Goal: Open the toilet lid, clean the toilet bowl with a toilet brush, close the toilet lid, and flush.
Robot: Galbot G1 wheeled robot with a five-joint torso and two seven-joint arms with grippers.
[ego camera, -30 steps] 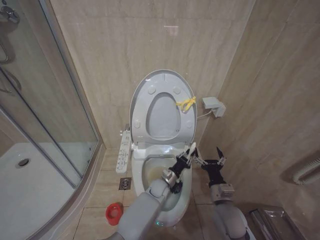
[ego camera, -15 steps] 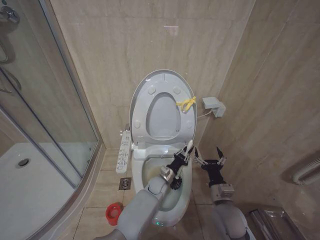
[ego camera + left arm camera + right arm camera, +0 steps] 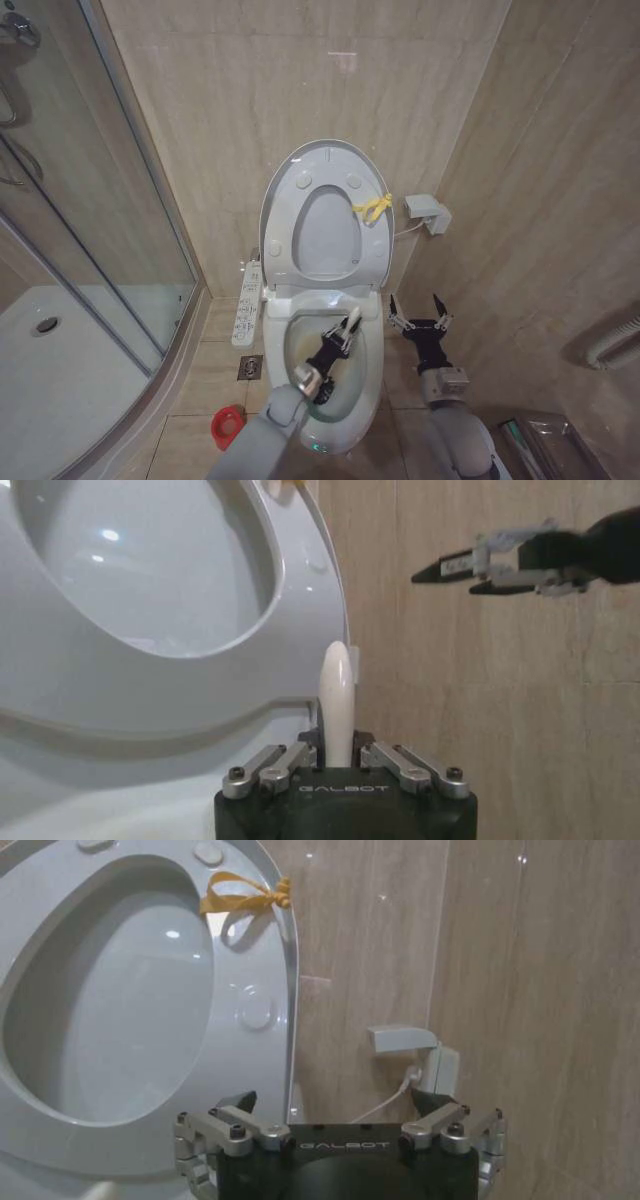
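Since a second ago the left gripper (image 3: 336, 343) has drawn back from the right rim of the toilet bowl (image 3: 372, 345) toward the bowl's middle, and its arm now reaches in from lower in the head view. Its jaws are closed on the white stick handle of the toilet brush (image 3: 349, 322), which stands up between the fingers; the dark bristle head lies below the jaws, down inside the bowl over the brownish-stained inner surface. From the left wrist view the handle (image 3: 336, 705) rises straight out from between the clamped fingers, with the raised seat ring just beyond its tip.

Beside the bowl's right rim, the right gripper (image 3: 419, 309) hangs in the same place as before, its jaws spread wide with nothing between them; the wall box (image 3: 416, 1057) sits ahead of them.

Beyond both sets of jaws the toilet lid (image 3: 327, 153) stands upright against the wall, a yellow tie (image 3: 372, 207) knotted at its edge. A small red holder cup (image 3: 227, 427) rests on the floor, off to the left gripper's left.
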